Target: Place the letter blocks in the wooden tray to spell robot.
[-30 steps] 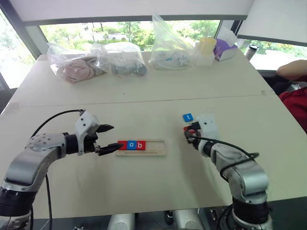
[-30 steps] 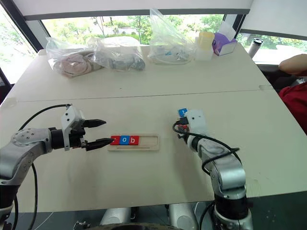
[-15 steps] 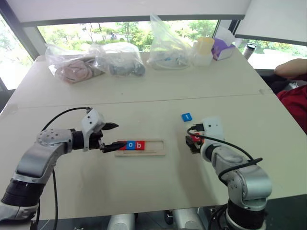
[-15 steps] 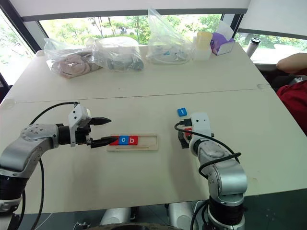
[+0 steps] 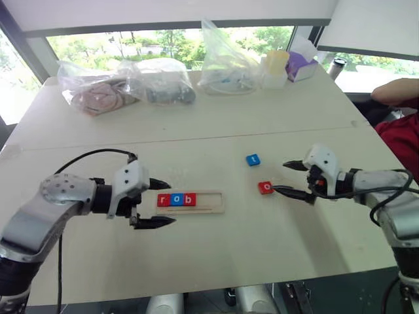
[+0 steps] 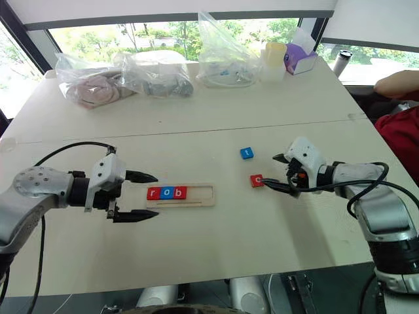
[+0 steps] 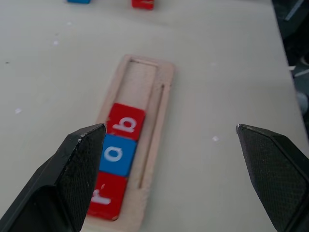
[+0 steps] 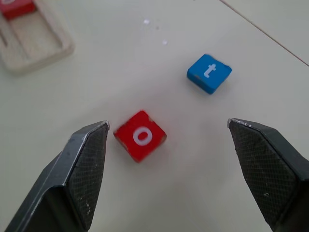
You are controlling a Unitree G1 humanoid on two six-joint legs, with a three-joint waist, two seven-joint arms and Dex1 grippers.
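My left gripper (image 5: pixel 157 203) is hovering wide open, empty, just off the left end of the wooden tray (image 5: pixel 211 201), pointing along it; r, o, b (image 5: pixel 177 199) are sitting in its left part, two slots bare. Red o (image 5: pixel 266 188) is lying loose mid-table, blue t (image 5: pixel 253 159) just beyond it toward the far edge. Tiles look light, rigid, thin; I'd pinch opposite side edges. My right gripper (image 5: pixel 292 179) is also open and empty, angled down beside the o.
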